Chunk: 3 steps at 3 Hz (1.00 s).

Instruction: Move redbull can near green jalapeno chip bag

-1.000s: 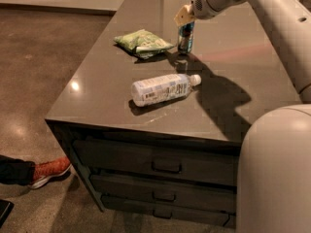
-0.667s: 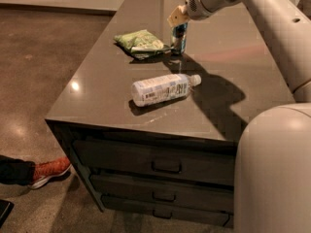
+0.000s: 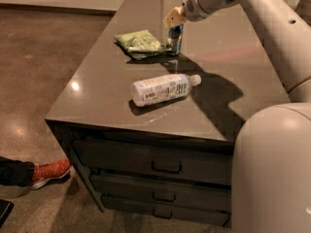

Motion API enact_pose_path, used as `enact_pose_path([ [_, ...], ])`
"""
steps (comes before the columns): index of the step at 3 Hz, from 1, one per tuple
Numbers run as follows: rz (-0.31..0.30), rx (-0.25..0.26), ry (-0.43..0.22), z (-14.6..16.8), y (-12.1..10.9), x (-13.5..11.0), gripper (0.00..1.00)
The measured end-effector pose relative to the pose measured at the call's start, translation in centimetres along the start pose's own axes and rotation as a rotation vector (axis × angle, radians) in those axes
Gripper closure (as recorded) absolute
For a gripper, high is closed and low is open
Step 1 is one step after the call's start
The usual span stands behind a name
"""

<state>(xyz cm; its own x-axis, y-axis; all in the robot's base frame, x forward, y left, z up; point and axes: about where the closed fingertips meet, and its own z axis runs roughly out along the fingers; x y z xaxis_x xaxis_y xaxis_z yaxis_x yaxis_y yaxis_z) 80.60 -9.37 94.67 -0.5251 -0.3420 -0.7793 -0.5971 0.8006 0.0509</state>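
While the gripper (image 3: pixel 174 21) is opening over the top of the redbull can (image 3: pixel 175 39), the can is upright just right of the green jalapeno chip bag (image 3: pixel 138 41). Nearer the camera than the bag, a water bottle (image 3: pixel 163 88) lies on its side on the cabinet top (image 3: pixel 97 96).

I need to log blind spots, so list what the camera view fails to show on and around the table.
All in the camera view:
- Top of the redbull can: covered by the pincer poised over it.
- Whether the can touches the green jalapeno chip bag: shadow hides that spot.
- Water bottle label text: too small.
- Person: left edge cuts off all but a shoe.
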Motion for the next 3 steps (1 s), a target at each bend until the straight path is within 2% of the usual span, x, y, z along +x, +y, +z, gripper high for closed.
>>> enact_pose_path([
  [1,0.000,-0.004,0.004,0.36,0.14,0.12,0.28],
  [2,0.000,-0.010,0.009,0.88,0.35,0.28,0.00],
  [3,0.000,-0.011,0.010,0.97,0.39,0.31,0.00],
])
